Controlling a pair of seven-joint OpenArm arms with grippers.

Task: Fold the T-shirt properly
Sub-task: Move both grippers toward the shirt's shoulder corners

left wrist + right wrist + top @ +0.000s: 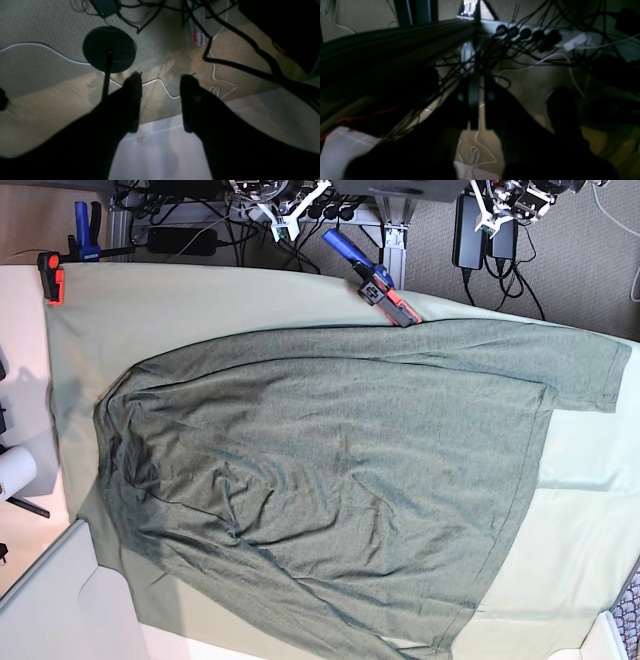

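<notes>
- The tablecloth [300, 295], pale mint green, covers the table and is pinned along its far edge by a blue-and-orange spring clamp [378, 281] at about 12 o'clock and an orange clamp [50, 277] at about 10 o'clock.
- The T-shirt [330, 470] lies spread nearly flat over most of that cloth, filling the base view from 9 o'clock round to 3 o'clock, one short sleeve [580, 365] reaching out toward 2 o'clock and the lower edge running off the frame near 6 o'clock.
- It looks a soft, light knit, limp and wrinkly, with creases bunched toward 8 o'clock. I judge it would sag and drag rather than hold shape, so a pinch at a hem corner or sleeve edge would serve better than one mid-panel.
- The left gripper [160, 100] hangs over the carpet beyond the table edge, jaws spread wide apart with nothing between them.
- The right gripper [478, 102] looks toward a tangle of cables and a power strip [535, 33]; its jaws stand close together, apparently holding nothing.
- Neither claw touches the shirt; folding is not yet begun.
</notes>
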